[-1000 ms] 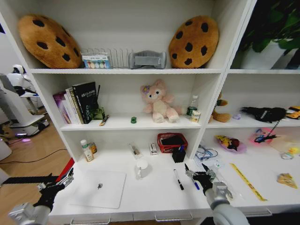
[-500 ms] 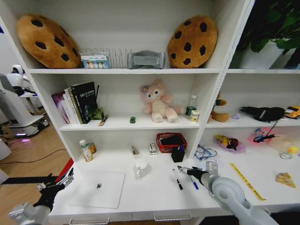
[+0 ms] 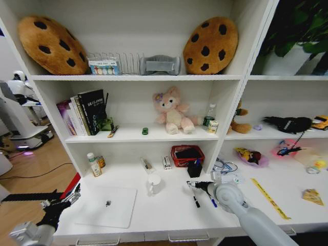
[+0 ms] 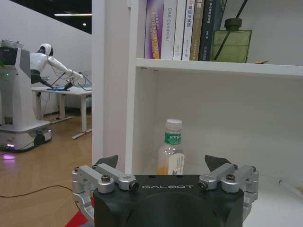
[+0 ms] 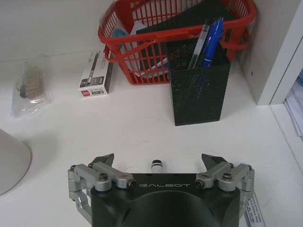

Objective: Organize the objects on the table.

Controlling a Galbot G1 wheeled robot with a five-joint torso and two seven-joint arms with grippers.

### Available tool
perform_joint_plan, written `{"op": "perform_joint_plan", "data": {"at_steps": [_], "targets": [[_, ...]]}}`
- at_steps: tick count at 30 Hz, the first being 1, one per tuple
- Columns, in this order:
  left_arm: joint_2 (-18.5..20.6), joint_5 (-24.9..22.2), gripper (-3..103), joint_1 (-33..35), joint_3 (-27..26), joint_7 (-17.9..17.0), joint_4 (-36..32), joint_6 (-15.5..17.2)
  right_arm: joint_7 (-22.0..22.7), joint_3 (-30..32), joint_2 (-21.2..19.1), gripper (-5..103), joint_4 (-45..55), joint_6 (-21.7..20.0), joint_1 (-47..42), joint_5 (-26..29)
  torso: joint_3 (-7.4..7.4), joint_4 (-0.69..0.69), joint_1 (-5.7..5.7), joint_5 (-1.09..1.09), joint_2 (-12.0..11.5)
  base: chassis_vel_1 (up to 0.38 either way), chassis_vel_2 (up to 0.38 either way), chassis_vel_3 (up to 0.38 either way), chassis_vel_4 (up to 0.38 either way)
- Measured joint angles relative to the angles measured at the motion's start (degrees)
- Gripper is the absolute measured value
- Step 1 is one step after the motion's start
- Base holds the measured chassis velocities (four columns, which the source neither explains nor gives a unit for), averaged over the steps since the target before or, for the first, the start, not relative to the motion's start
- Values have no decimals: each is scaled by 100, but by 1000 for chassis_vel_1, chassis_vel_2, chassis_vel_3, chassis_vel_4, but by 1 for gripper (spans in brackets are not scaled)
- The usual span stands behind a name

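We see the long white worktop (image 3: 169, 215) with its slim metal drawer handles along the front edge. On it, toward the left front, lies the slim silver laptop (image 3: 108, 206), lid closed and flat. Our right claw (image 3: 193, 184) reaches over the middle of the worktop, its fingers spread apart and empty, directly above a black marker with a white cap (image 3: 195, 198) that lies loose on the surface; a blue pen (image 3: 212, 201) lies just beside that marker, on the side toward the right end. From the right wrist the marker's white tip (image 5: 156, 165) shows between the open fingers, with the black mesh pen holder (image 5: 199, 87) and red plastic basket (image 5: 142, 45) beyond, near the back edge. Our left claw (image 3: 64, 199) hangs off the left front corner, fingers apart, holding nothing. The tiny green toy car (image 3: 145, 131) sits on the shelf above.
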Motion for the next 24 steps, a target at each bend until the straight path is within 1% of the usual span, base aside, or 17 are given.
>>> {"op": "perform_joint_plan", "data": {"at_steps": [2,5,6,9,11,12,14,15,17,18,19,20,22,23,24], "targets": [[0,0,100,0,0,0,0,0,114,-95,-22,100,-23,7,25,184,0,0,0,0,0,0,0,0,0],[0,0,100,0,0,0,0,0,185,-214,-50,100,-54,11,65,287,0,0,0,0,0,0,0,0,0],[0,0,100,0,0,0,0,0,185,-214,-50,100,-54,11,65,287,0,0,0,0,0,0,0,0,0],[0,0,100,0,0,0,0,0,296,-508,-74,100,-169,18,210,301,0,0,0,1,0,0,0,0,0],[0,0,100,0,0,0,0,0,312,-550,-72,100,-188,19,238,296,0,0,0,1,0,0,0,0,0],[0,0,100,0,0,0,0,0,365,-637,-58,103,-224,22,294,291,0,0,0,0,0,0,0,0,0],[0,0,100,0,0,0,0,0,391,-678,-55,103,-237,23,314,286,0,0,0,1,0,0,0,0,0],[0,0,100,0,0,0,0,0,393,-704,-63,100,-241,24,320,261,0,1,0,1,0,0,0,0,0],[0,0,100,0,0,0,0,0,395,-720,-96,90,-233,26,315,237,0,0,0,0,0,0,0,0,0],[0,0,100,0,0,0,0,0,395,-720,-96,90,-233,26,315,237,0,0,0,0,0,0,0,0,0],[0,0,100,0,0,0,0,0,396,-720,-112,85,-230,27,308,235,0,0,0,0,0,0,0,0,0],[0,0,100,0,0,0,0,0,396,-720,-112,85,-230,27,308,235,0,0,0,0,0,0,0,0,0],[0,0,100,0,0,0,0,0,395,-707,-136,74,-236,31,299,229,0,0,0,0,0,0,0,0,0],[0,0,100,0,0,0,0,0,395,-707,-136,74,-236,31,299,229,0,0,0,0,0,0,0,0,0],[0,0,100,0,0,0,0,0,391,-700,-149,68,-243,32,298,225,0,0,0,0,0,0,0,0,0]]}}
